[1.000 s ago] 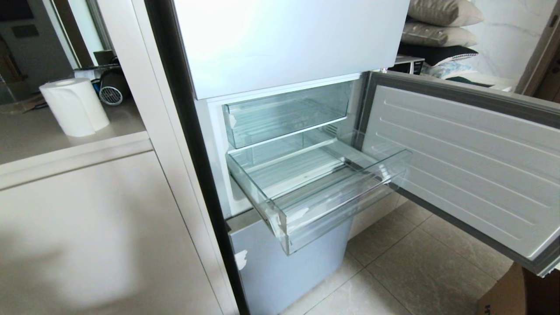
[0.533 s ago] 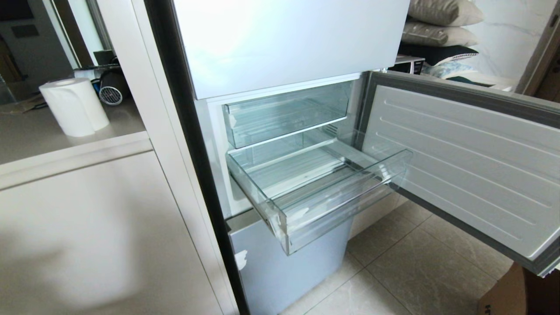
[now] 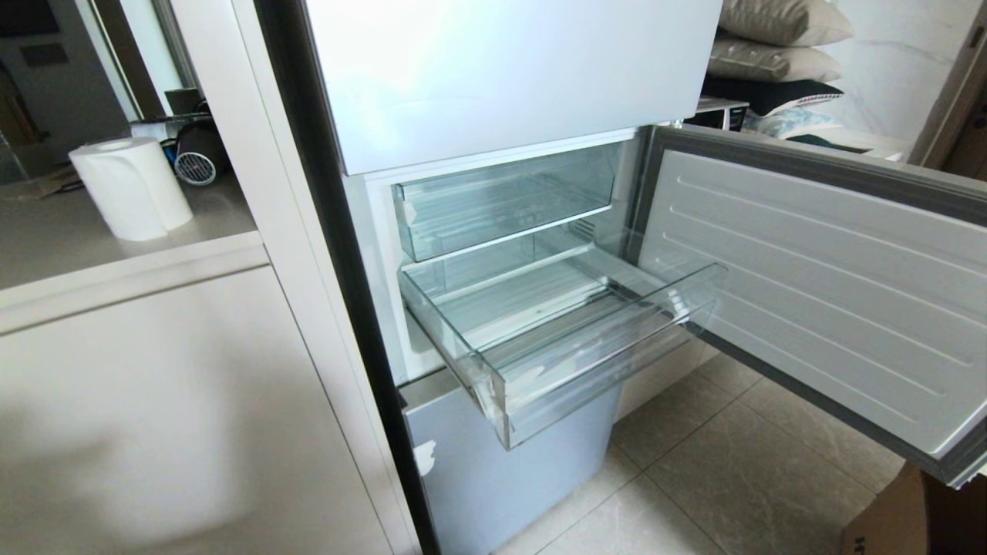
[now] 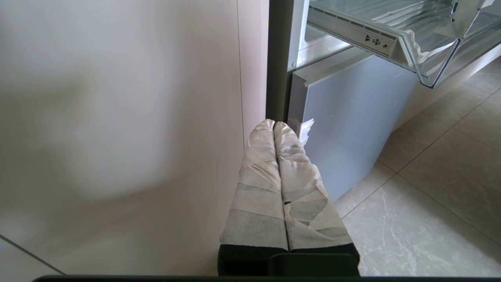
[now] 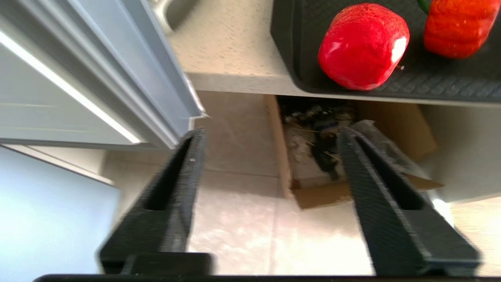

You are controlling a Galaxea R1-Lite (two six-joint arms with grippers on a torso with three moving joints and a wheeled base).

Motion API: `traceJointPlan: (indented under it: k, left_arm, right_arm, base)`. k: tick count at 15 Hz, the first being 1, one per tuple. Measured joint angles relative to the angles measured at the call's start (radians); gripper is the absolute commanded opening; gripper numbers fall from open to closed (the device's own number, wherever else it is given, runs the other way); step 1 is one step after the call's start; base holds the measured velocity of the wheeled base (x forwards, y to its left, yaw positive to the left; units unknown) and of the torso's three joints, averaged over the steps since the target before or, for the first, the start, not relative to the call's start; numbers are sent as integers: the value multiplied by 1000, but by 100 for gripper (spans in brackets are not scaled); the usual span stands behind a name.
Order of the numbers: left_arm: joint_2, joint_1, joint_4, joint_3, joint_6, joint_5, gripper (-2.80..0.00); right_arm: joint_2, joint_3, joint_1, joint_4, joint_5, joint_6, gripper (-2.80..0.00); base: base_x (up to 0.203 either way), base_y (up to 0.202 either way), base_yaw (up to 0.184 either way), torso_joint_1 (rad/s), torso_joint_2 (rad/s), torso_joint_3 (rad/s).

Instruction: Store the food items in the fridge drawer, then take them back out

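Note:
The fridge drawer [image 3: 609, 362] is pulled out below the upper door panel and holds nothing; its corner also shows in the left wrist view [image 4: 426, 58]. Two food items lie on a black tray [image 5: 305, 47] on a counter: a round red one [image 5: 362, 45] and an orange-red ribbed one [image 5: 456, 25]. My right gripper [image 5: 271, 132] is open and empty, lower than the tray's edge and short of it, over the floor. My left gripper [image 4: 274, 125], with taped fingers, is shut and empty, low beside the cabinet side. Neither arm shows in the head view.
The fridge's middle door [image 3: 810, 285] stands open to the right; its edge [image 5: 117, 70] is close beside my right gripper. A shallower clear tray [image 3: 501, 204] sits above the drawer. A cardboard box [image 5: 313, 188] lies under the counter. A paper roll [image 3: 131, 189] stands on the left counter.

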Motion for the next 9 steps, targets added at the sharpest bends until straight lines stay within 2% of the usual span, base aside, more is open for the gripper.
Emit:
traceJointPlan:
  k: [9]
  left_arm:
    - [0,0,0,0,0,0,-280]
  right_arm:
    - [250,-180,-85,-3,-6,-96,0]
  base:
    - [0,0,0,0,0,0]
